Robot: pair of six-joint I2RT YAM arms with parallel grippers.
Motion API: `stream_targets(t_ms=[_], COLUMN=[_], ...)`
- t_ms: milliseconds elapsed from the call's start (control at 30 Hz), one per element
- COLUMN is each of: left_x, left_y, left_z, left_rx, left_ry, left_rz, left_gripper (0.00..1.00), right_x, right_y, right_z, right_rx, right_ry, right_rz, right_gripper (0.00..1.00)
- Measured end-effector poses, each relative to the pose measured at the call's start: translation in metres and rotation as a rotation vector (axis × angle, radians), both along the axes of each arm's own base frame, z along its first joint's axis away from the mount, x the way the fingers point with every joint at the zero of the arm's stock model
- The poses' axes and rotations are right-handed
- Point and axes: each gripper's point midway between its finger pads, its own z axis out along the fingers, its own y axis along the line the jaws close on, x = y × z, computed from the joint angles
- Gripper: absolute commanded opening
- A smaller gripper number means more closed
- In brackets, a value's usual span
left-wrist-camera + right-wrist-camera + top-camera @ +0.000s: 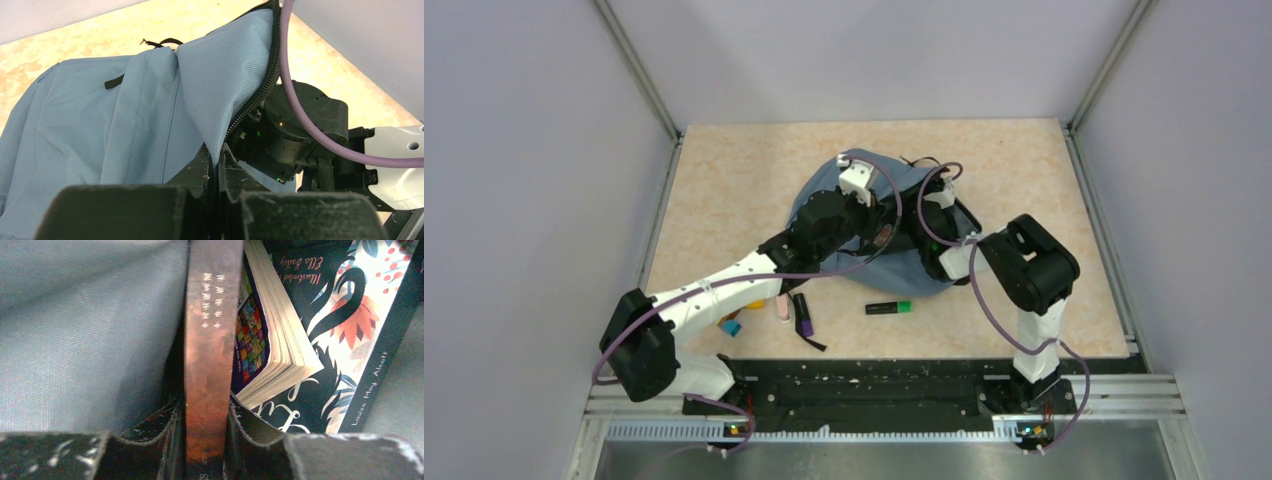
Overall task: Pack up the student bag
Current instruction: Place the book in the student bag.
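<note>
The slate-blue student bag [824,195] lies mid-table, its opening toward the right. My left gripper [218,165] is shut on the bag's flap [220,85] beside the black zipper and holds it lifted. My right gripper [206,415] is inside the bag, opening around the spine of a brown-orange book [210,340]. Beside it in the bag lie a book with a colourful cover and cream pages [272,340] and a dark floral book [350,325]. In the top view the right gripper [914,235] is hidden in the bag's mouth.
On the table in front of the bag lie a green highlighter [889,307], a purple marker [803,314], a pink item [782,309] and an orange and blue item [732,325] under the left arm. Grey walls stand on three sides.
</note>
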Motion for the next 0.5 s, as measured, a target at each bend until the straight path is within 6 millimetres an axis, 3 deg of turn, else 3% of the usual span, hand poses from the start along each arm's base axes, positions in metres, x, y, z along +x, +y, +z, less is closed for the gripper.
stream_targets(t_ms=[33, 167, 200, 333, 500], left_x=[0.001, 0.003, 0.003, 0.0, -0.016], left_y=[0.001, 0.003, 0.003, 0.012, 0.037], left_z=[0.0, 0.0, 0.0, 0.005, 0.01], left_rx=[-0.003, -0.004, -0.009, -0.014, -0.028], left_ry=[0.003, 0.005, 0.007, 0.007, 0.021], left_rz=[0.003, 0.01, 0.014, 0.029, 0.046], left_gripper=[0.04, 0.55, 0.62, 0.73, 0.77], right_x=[-0.001, -0.008, -0.012, -0.033, -0.061], right_y=[-0.001, -0.008, -0.012, -0.03, -0.064], right_z=[0.0, -0.004, -0.005, 0.005, 0.047], right_rx=[-0.006, -0.065, -0.088, -0.164, -0.233], right_ry=[-0.01, -0.033, -0.035, -0.06, -0.128], right_rz=[0.002, 0.006, 0.01, 0.014, -0.021], right_gripper=[0.41, 0.63, 0.67, 0.75, 0.82])
